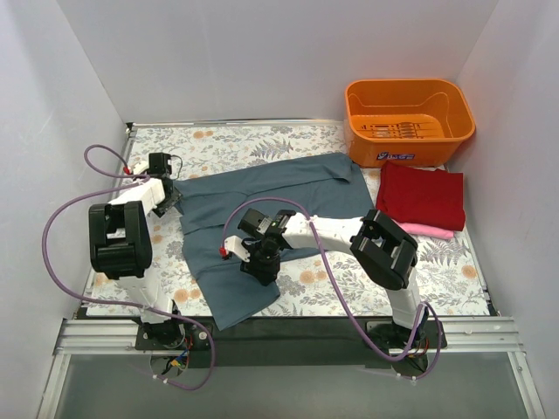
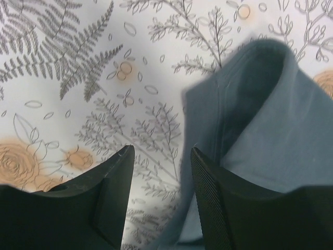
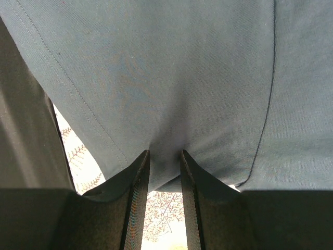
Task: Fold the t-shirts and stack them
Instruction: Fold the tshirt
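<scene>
Three shirts in view: one spread, two stacked

Blue-grey t-shirt (image 1: 279,196): spread out and rumpled across the middle of the floral table cover (image 1: 236,144), not folded. Its near corner reaches the front edge of the cover.

Dark red t-shirt (image 1: 422,194): folded, on the right side of the table, just in front of the orange basket (image 1: 454,131).

Pink t-shirt (image 1: 430,230): under the red one. Only a strip shows along the red shirt's near edge.

Left gripper (image 1: 172,205): at the left edge of the blue-grey shirt, toward its far corner.
- Wrist view: jaws apart, with a clear gap between them.
- One finger (image 2: 104,198) sits over bare floral cover, the other (image 2: 234,208) over cloth.
- The cloth edge runs through the gap, and table pattern shows there too.
- A raised fold of the shirt stands just beyond the finger that is over cloth.
- Nothing is clamped.

Right gripper (image 1: 262,269): down on the near-middle part of the same shirt.
- Wrist view: jaws nearly together, clamped on a pucker of blue-grey cloth at the tips.
- The fabric drapes away from the pinch on all sides.
- It is lifted off the table there, and floral cover shows underneath and through the slit between the fingers.
- A stitched hem runs down the left of that view.

Both arms reach in over the blue-grey shirt. The red and pink stack sits well apart from both grippers.
</scene>
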